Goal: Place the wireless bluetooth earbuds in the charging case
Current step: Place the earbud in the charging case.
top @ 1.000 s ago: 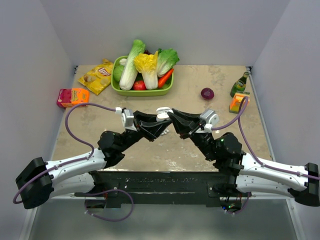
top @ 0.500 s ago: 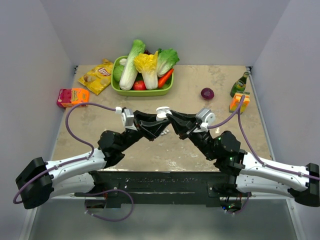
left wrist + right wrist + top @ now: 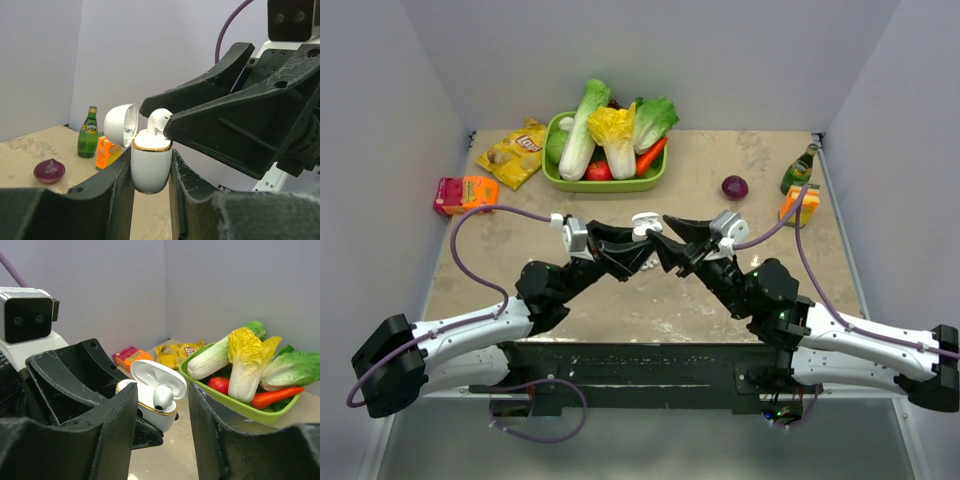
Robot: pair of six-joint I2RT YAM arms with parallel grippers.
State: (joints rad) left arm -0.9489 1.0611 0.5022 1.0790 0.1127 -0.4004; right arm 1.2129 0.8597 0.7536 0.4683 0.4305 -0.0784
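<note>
Beige table (image 3: 740,165), grey walls (image 3: 720,60) — left end effector (image 3: 150,161) gripping charging case (image 3: 148,174), right end effector (image 3: 162,390) wide

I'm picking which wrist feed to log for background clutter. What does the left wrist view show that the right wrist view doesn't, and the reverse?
Only the left wrist view: a green bottle, an orange carton and a red onion, plus the left gripper clamped on the case's sides. Only the right wrist view: the green basket of vegetables, a chips bag and a pink-orange box. Both: the open, gold-rimmed charging case with an earbud poking from its top.
</note>
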